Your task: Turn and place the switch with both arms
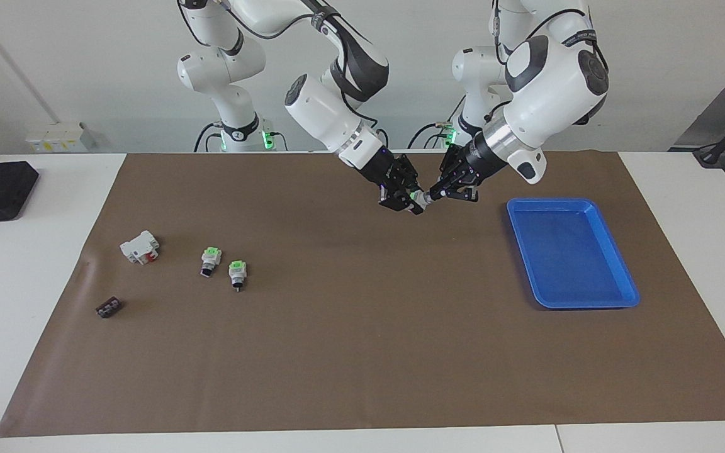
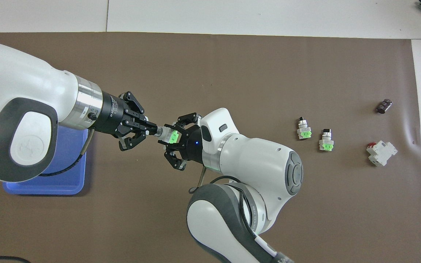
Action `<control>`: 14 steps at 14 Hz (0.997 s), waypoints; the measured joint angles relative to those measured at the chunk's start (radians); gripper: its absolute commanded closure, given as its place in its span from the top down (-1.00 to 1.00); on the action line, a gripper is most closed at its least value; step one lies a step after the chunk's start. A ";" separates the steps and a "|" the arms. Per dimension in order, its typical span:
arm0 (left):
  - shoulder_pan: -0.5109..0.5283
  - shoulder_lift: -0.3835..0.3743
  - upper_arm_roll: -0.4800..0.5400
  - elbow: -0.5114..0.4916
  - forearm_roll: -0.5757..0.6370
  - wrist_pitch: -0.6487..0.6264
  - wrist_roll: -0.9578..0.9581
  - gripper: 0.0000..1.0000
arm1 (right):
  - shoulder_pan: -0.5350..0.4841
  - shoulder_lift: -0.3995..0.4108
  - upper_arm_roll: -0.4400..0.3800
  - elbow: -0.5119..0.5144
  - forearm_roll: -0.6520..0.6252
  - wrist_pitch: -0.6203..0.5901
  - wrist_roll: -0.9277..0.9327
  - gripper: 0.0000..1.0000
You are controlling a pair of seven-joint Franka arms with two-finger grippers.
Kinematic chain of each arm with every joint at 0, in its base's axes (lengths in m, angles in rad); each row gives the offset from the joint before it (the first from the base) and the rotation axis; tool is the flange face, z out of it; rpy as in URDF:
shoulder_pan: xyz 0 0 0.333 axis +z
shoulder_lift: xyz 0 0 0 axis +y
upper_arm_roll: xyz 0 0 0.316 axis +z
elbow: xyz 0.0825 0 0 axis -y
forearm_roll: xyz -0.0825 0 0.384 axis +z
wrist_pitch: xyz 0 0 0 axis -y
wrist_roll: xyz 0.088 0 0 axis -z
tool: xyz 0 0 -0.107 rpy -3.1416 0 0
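Held in mid-air between both my grippers, the switch (image 2: 169, 136) hangs over the brown mat (image 1: 362, 352), with my right gripper (image 2: 174, 140) clenched on its white body and my left gripper (image 2: 156, 130) clenched on its knob end, the two sets of jaws meeting tip to tip

The risk I see from here is the shared hold itself: if one wrist turns while the other does not give, the small part could twist out of one set of jaws or be pried loose from both, and it would drop to the tabletop short of the blue tray (image 1: 614, 277), which sits just beside my left jaws toward that arm's end. Releasing with the right before the left hold is firm would cause the same fall, as the knob end offers only a narrow, round purchase

The switch shows a bright green face turned upward in the overhead view, a white body, and a metallic collar leading into my left jaws; its knob is hidden by the fingertips. Two more switches (image 1: 223, 263) lie well apart from my right jaws, green faces up
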 measured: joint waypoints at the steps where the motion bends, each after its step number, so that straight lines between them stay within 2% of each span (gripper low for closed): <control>1: -0.002 0.000 0.000 0.000 0.007 0.000 -0.033 -1.00 | 0.001 0.001 0.000 0.000 0.000 0.000 0.000 -1.00; 7: -0.002 -0.002 0.000 0.000 0.016 -0.002 -0.224 -1.00 | 0.003 0.003 0.000 0.002 0.000 0.000 0.000 -1.00; 14: -0.002 -0.004 0.000 0.000 0.035 -0.005 -0.313 -1.00 | 0.007 0.011 0.000 0.009 0.000 0.000 0.000 -1.00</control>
